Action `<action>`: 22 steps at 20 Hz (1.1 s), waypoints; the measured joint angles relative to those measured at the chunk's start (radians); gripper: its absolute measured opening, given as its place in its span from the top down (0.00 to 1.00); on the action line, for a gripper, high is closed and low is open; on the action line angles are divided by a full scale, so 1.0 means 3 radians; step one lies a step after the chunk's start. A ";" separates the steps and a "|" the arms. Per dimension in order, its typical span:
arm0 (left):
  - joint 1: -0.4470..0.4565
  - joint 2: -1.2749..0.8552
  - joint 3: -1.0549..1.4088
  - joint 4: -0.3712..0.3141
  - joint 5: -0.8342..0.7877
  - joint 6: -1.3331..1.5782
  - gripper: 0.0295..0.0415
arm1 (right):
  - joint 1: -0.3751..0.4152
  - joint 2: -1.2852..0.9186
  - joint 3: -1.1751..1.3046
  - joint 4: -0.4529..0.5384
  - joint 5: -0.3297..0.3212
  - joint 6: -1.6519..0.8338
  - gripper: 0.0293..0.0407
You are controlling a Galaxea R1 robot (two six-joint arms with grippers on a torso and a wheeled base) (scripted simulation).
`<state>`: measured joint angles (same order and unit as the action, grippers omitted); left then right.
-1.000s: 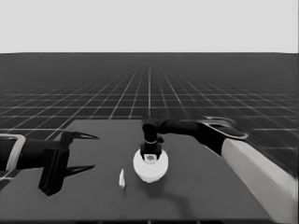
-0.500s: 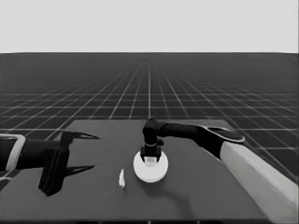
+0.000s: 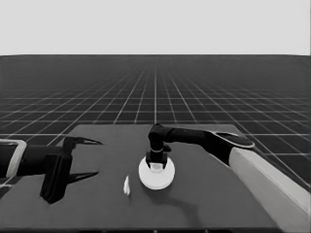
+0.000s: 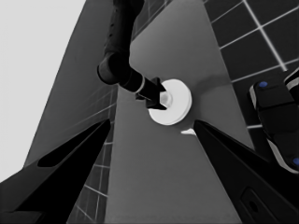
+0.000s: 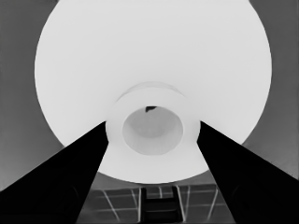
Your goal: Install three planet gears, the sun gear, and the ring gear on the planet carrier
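The larger round part (image 3: pixel 156 180), the ring gear, is a thick white disc with a raised hub and sits at mid-table. My right gripper (image 3: pixel 156 164) reaches down onto it from above. In the right wrist view its two fingers (image 5: pixel 70 177) press against either side of the hub (image 5: pixel 152 128), shut on it, with the disc (image 5: pixel 149 56) filling the picture. The left wrist view shows the same grip on the disc (image 4: pixel 177 100) from farther off. My left gripper (image 3: pixel 97 158) stands open at the table's left end, holding nothing. The planet gears and the planet carrier are out of view.
A thin white piece (image 3: pixel 127 186) stands just left of the larger round part, a short gap away. The right arm's pale grey part (image 3: pixel 272 189) crosses the table's right side. Dark machinery with blue lights (image 4: pixel 275 107) sits past the table edge.
My right gripper has come down a little with the larger round part, which looks slightly smaller and lower now. The left arm and the thin white piece have not moved.
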<state>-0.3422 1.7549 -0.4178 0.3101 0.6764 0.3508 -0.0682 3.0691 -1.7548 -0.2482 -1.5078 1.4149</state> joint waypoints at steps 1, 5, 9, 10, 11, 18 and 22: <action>0.0000 0.0000 0.0000 0.0000 0.0000 0.0000 0.25 | 0.0000 0.0000 0.0000 0.0000 0.0000 0.0029 0.51; 0.0000 0.0000 0.0000 0.0000 0.0000 0.0000 0.25 | -0.0002 0.0003 0.0001 0.0000 0.0002 0.0145 0.51; 0.0000 0.0000 0.0000 0.0000 0.0000 0.0000 0.25 | -0.0002 0.0003 0.0000 -0.0001 0.0003 0.0262 0.51; 0.0000 0.0000 0.0000 0.0000 0.0000 0.0000 0.25 | -0.0003 0.0003 0.0001 -0.0001 0.0004 0.0291 0.51; 0.0000 0.0000 0.0000 0.0000 0.0000 0.0000 0.25 | -0.0002 0.0002 0.0000 -0.0001 0.0002 0.0320 0.51; 0.0000 0.0000 0.0000 0.0000 0.0000 0.0000 0.25 | -0.0002 0.0000 0.0000 -0.0001 0.0002 0.0523 0.51; 0.0000 0.0000 0.0000 0.0000 0.0000 0.0000 0.25 | -0.0002 0.0000 0.0000 -0.0001 0.0002 0.0640 0.51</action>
<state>-0.3422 1.7549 -0.4178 0.3101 0.6764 0.3508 -0.0688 3.0692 -1.7547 -0.2485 -1.5072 1.6067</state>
